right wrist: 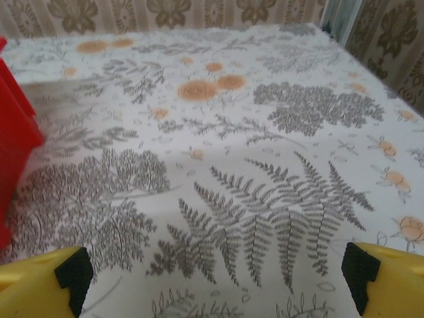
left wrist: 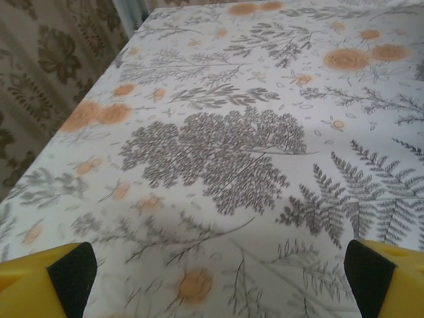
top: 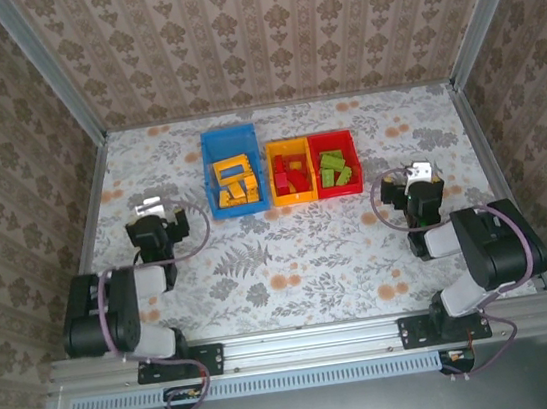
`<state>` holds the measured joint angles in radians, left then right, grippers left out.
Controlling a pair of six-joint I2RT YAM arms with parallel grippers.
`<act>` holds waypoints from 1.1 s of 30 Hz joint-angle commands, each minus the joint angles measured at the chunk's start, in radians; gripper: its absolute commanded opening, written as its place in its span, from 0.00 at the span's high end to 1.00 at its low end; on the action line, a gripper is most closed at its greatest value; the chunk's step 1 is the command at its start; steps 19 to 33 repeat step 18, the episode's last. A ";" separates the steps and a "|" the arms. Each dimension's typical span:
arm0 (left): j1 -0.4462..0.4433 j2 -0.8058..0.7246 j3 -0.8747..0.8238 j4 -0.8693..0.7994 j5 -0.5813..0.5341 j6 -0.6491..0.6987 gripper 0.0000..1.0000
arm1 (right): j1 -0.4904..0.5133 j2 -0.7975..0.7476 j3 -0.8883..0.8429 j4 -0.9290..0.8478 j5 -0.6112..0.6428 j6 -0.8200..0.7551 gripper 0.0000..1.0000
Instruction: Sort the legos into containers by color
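Floral tablecloth, wallpaper all round, and honestly this looks finished: yellow bricks in the blue bin, red bricks in the yellow-orange bin, green bricks in the red bin. The bins sit in a row at the far middle, and every brick I can spot is inside one. Left gripper and right gripper sit off to the sides, jaws spread wide, holding nothing. Overhead gives the contents; the right wrist view gives the red bin's outer wall up close, not what's inside.
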<state>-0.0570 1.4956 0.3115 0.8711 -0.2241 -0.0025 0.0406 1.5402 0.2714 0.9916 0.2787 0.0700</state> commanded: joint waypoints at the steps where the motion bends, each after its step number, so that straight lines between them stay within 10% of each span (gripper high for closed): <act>1: 0.008 0.028 0.001 0.145 0.078 0.039 0.00 | -0.001 0.003 0.027 0.101 -0.072 -0.018 0.00; 33: 0.044 0.041 0.083 0.005 0.156 0.026 0.00 | 0.001 -0.010 0.087 -0.040 0.003 0.015 0.00</act>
